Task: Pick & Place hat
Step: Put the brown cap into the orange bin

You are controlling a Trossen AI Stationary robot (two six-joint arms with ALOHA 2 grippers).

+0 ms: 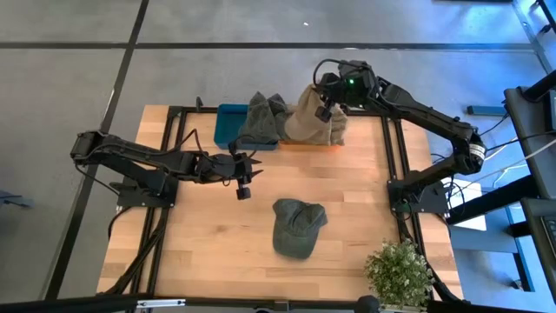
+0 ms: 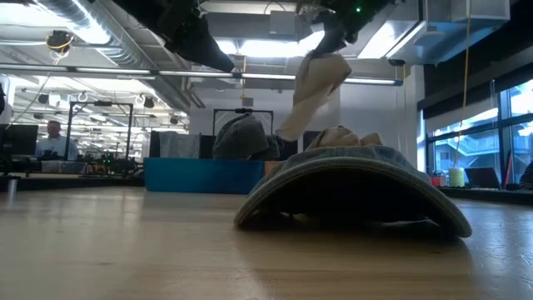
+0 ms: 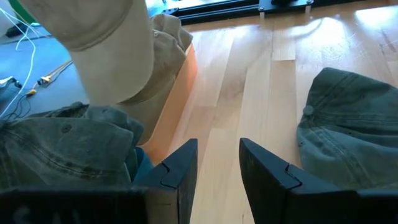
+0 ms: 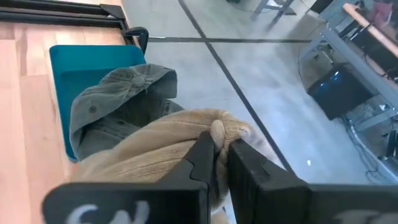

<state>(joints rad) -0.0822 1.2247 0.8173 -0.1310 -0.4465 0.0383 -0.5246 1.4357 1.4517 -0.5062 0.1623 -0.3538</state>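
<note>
A tan hat (image 1: 306, 117) hangs from my right gripper (image 1: 327, 97) over the orange bin (image 1: 308, 145) at the table's far edge; the gripper is shut on it. In the low view the tan hat (image 2: 316, 87) dangles above the bins. A green hat (image 1: 297, 227) lies crown up on the wood, with its brim edges on the table (image 2: 354, 187). More green hats (image 1: 261, 119) lie in the blue bin (image 1: 228, 124). My left gripper (image 3: 217, 168) is open and hovers over bare wood between the blue bin and the green hat (image 3: 348, 137), touching nothing. My right gripper pinches a bunched fold of the tan hat's crown (image 4: 219, 132) between its two fingers (image 4: 202, 155), coming from above. The hat (image 2: 310, 100) is lifted clear and hangs slack below the fingers, over another tan hat in the orange bin.
A potted plant (image 1: 400, 271) stands at the near right corner. Black frame rails (image 1: 395, 156) run along the table's sides. Bare wood lies left of and in front of the green hat (image 1: 200, 243). A person sits far off in the room (image 2: 52, 133).
</note>
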